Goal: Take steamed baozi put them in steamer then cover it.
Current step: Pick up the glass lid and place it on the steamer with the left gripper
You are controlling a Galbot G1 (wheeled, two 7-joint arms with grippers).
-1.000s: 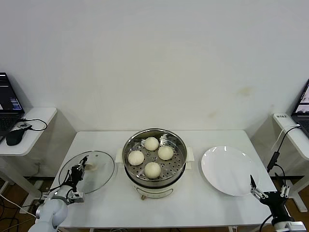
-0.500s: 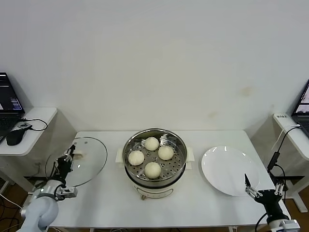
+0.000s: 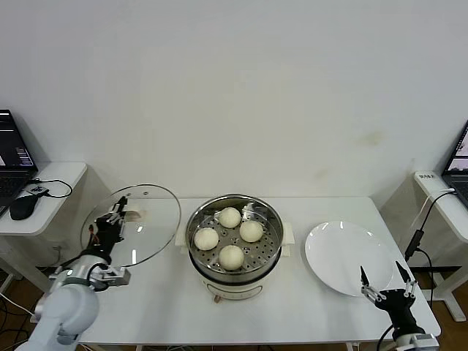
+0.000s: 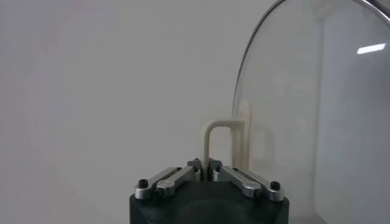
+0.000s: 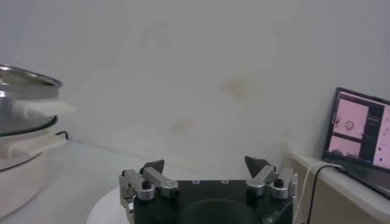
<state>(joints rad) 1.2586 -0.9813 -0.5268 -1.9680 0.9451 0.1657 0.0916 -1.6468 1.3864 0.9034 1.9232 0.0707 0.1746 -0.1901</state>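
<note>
Your left gripper (image 3: 117, 213) has its jaws clamped tight on the cream handle (image 4: 220, 141) of the glass lid (image 3: 131, 225), and the left wrist view shows that handle pinched right between the two fingertips. You are holding the lid tilted in the air over the left end of the white table (image 3: 161, 307), its near rim just beside the steamer (image 3: 234, 245) but not over it. The steamer stands uncovered at the middle of the table, and all four buns (image 3: 231, 256) sit on its perforated tray, one at the back, one at the left, one at the right and one at the front. Your right gripper (image 3: 382, 281) hangs low at the table's front right corner, jaws spread wide and holding nothing, just beside the front edge of the white plate (image 3: 344, 256). A laptop (image 3: 13, 157) sits on a side table at the far left.
</note>
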